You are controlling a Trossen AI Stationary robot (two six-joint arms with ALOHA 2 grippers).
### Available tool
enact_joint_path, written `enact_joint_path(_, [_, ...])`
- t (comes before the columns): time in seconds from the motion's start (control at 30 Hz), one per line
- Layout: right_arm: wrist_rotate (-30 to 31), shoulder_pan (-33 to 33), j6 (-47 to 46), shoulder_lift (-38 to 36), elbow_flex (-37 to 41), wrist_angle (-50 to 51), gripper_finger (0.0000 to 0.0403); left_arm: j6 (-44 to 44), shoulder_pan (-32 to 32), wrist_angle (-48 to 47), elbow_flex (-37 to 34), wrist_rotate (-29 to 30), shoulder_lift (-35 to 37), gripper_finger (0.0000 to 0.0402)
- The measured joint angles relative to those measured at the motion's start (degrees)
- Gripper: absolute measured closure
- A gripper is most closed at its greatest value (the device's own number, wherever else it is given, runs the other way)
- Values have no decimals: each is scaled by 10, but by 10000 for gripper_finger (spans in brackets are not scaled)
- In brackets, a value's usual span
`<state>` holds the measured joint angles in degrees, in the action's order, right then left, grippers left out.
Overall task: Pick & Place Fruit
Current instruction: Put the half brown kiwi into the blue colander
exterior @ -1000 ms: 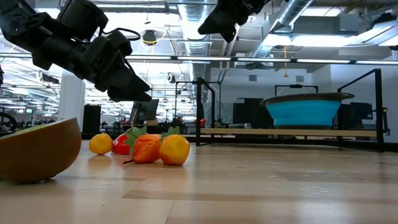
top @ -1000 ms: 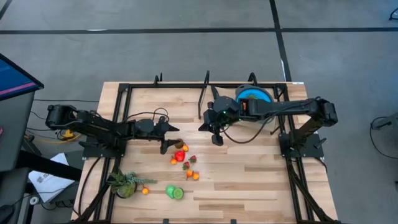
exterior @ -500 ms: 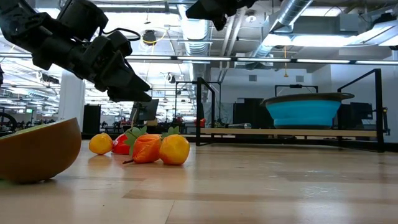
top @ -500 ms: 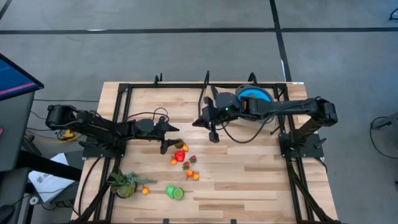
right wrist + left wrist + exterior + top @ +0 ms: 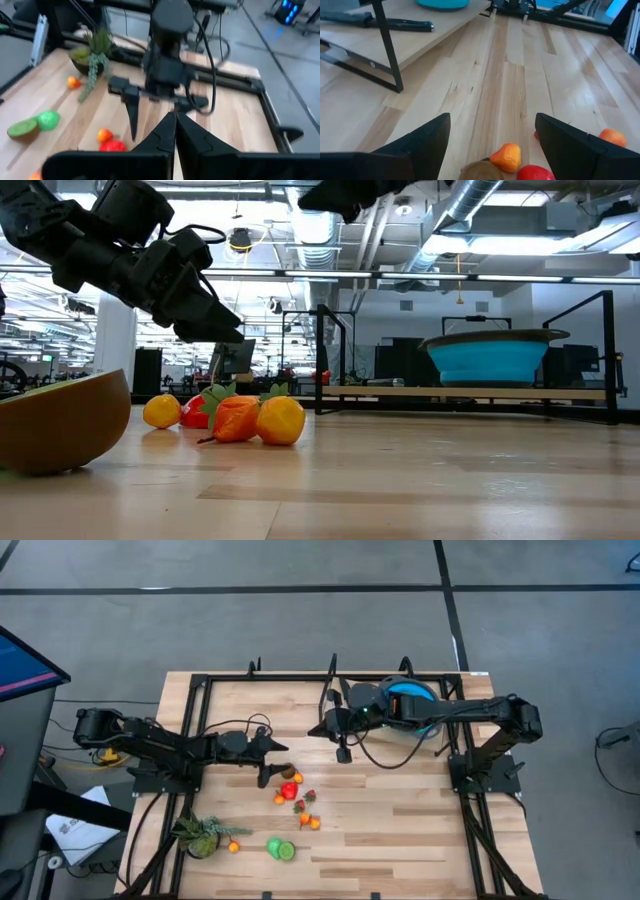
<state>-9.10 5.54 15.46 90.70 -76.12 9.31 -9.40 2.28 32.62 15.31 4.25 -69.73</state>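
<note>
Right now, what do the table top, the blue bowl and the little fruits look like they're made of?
Table top: pale wood planks with visible grain and seams, lightly sheened. Blue bowl: probably smooth plastic or silicone, uniform bright colour, with a darker rim. Fruits: likely moulded plastic or foam, with saturated colours and a smooth, faintly glossy skin.

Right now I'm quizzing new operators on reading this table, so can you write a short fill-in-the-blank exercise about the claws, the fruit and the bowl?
1. The left claw, poised over the cluster of toy fruit, has its fingers ____.
2. The right claw is shut and holds ____.
3. The bowl at the table's far edge is coloured ____.
4. The leafy plant lies on the ____ arm's side of the table.

Missing words: open; nothing; blue; left
</note>
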Motion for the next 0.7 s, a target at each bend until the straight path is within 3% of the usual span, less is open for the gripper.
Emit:
enact_joint_path(0.33, [2,24,-99,0,0,58,398,61,0,4,0,15,0,117])
enact_joint_path(0.53, [2,24,-48,0,0,2,398,57,0,7,0,17,0,117])
enact_joint_path(0.7, [2,24,-75,-12,0,-4,401,57,0,26,0,17,0,117])
